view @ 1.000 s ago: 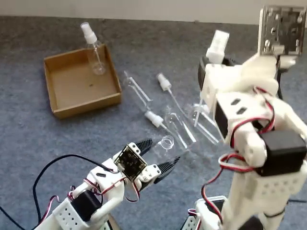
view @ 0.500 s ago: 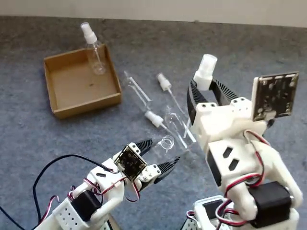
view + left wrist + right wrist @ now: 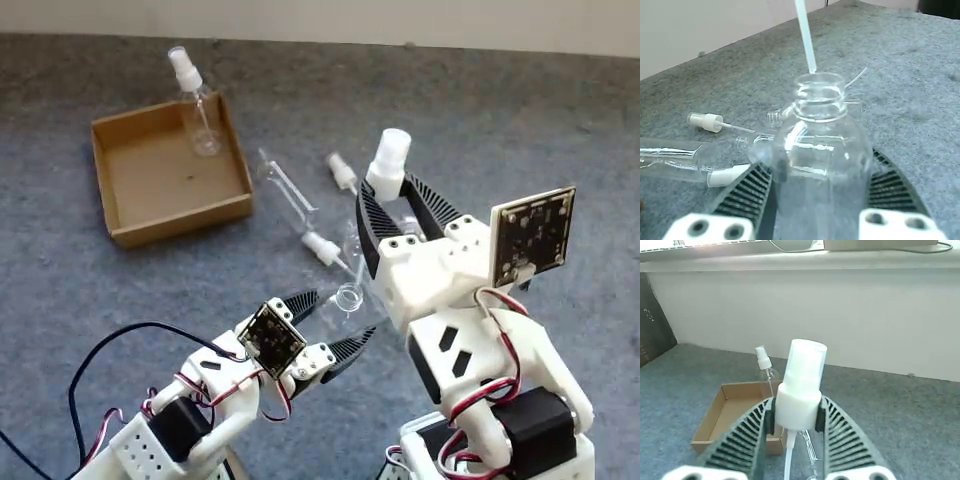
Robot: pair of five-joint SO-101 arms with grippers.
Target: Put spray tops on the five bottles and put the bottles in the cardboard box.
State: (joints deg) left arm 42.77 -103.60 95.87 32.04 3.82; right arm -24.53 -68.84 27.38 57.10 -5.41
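Observation:
My left gripper [image 3: 340, 316] is shut on a clear, topless bottle [image 3: 820, 165], which stands upright between the jaws with its mouth [image 3: 347, 296] open. My right gripper [image 3: 390, 190] is shut on a white spray top [image 3: 388, 160] and holds it above that bottle. The top's dip tube [image 3: 805, 35] hangs down, its tip right at the rim of the bottle's mouth. In the right wrist view the spray top [image 3: 800, 385] sits clamped between the right gripper [image 3: 797, 405] fingers. The cardboard box [image 3: 120, 215] lies at the far left, with one capped bottle [image 3: 195, 110] leaning in its far corner.
Between the box and the arms, loose parts lie on the grey carpet: clear bottles [image 3: 285, 185] on their sides and two spray tops [image 3: 342, 172] [image 3: 322, 247] with tubes. A black cable [image 3: 110, 350] loops beside the left arm.
My right arm has swung left and lower with the spray top, bringing its tube over the held bottle's mouth. The left arm and its bottle have stayed put.

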